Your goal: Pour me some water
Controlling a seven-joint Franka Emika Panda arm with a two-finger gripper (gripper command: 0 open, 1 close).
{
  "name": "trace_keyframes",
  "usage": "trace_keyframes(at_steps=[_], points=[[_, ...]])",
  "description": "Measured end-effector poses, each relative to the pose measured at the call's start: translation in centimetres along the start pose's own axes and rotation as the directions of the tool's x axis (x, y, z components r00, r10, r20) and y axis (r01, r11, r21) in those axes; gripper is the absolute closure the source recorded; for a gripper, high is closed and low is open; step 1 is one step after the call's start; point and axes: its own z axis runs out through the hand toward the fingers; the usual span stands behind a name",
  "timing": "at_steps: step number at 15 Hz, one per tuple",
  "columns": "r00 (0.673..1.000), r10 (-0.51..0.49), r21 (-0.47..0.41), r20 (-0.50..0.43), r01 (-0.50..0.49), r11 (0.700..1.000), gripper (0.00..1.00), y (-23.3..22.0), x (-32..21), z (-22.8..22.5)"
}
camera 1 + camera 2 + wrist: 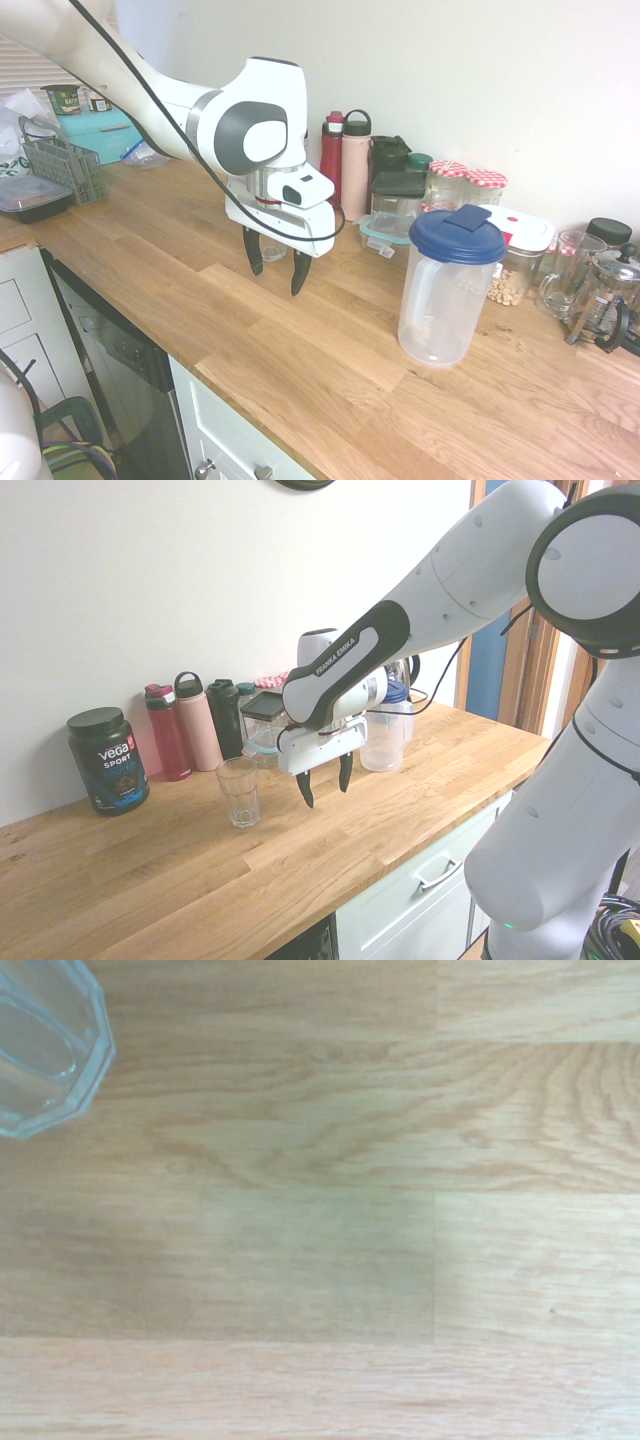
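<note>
Our hand (277, 267) hangs above bare bench (300, 370), pointing straight down with its fingers spread and nothing between them. We judge this a waiting pose between the two things the task needs, since it touches neither.

The jug (448, 290), clear with a blue lid, stands upright on the bench to one side of the hand, apart from it; whether it holds much water we cannot tell. Its handle looks to face roughly towards the bench's front edge, which would suit a sideways grasp. The glass (238, 791) stands empty and upright on the other side, near the hand, and its rim (45, 1045) shows at the corner of the wrist view. Set apart like this, the two leave open bench for tipping the jug over the glass.

Along the wall stand bottles (185, 730), a protein tub (108, 760) and jars (465, 190), pushed back out of the working space.
</note>
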Motion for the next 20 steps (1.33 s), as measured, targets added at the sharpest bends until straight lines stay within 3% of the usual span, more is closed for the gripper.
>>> trace_keyframes(at_steps=[3,7,12,15,20], points=[[1.0,0.0,0.007,-0.008,0.0,1.0,0.0,-0.3,0.4,-0.8],[0.999,-0.009,0.065,-0.054,0.013,0.998,0.0,-0.2,2.5,-8.0],[0.99,-0.111,0.128,-0.089,0.122,0.984,0.0,8.5,2.9,-17.2],[0.989,-0.112,0.124,-0.097,0.124,0.984,0.0,14.1,4.2,-18.3],[0.989,-0.044,0.16,-0.144,0.067,0.985,0.0,20.7,7.2,-15.2]])
